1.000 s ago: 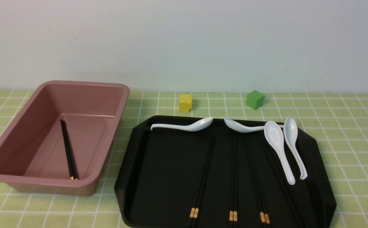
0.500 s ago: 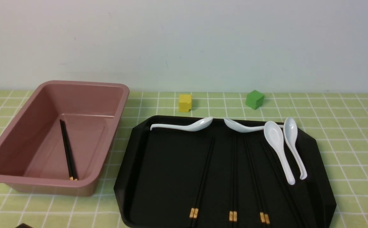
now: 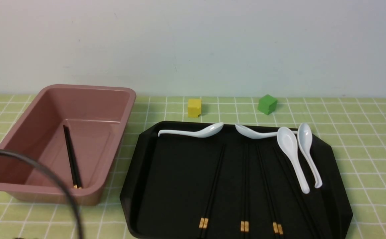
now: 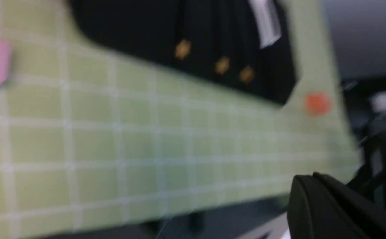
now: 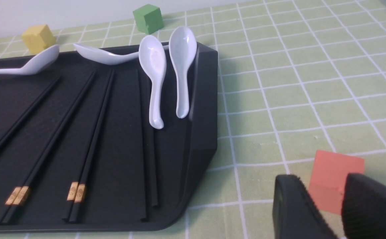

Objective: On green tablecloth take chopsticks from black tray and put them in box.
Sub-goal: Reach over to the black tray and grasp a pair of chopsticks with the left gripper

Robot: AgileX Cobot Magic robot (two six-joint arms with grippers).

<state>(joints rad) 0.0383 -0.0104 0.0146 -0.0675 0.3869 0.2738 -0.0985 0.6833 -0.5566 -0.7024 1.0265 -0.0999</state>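
Note:
The pink-brown box (image 3: 90, 89) stands on the green tablecloth (image 3: 362, 149) at the left, with one pair of black chopsticks (image 3: 70, 156) lying inside. The black tray (image 3: 179, 172) lies to its right and holds several pairs of chopsticks (image 3: 214, 186) with their gold bands at the near end. My left gripper (image 4: 307, 177) shows only in the blurred left wrist view, shut and empty, above the cloth's near edge, apart from the tray (image 4: 130, 30). My right gripper (image 5: 322, 179) is open and empty, low over the cloth to the right of the tray (image 5: 203, 99).
Several white spoons (image 3: 292, 156) lie along the tray's far and right side. A yellow cube (image 3: 194, 107) and a green cube (image 3: 267, 104) stand behind the tray. An orange cube (image 5: 336, 172) sits just beyond my right fingers. A black cable (image 3: 47, 172) arcs in front of the box.
A black cable of my left arm has swung into the front view at the lower left. The box, tray, chopsticks and spoons have not moved.

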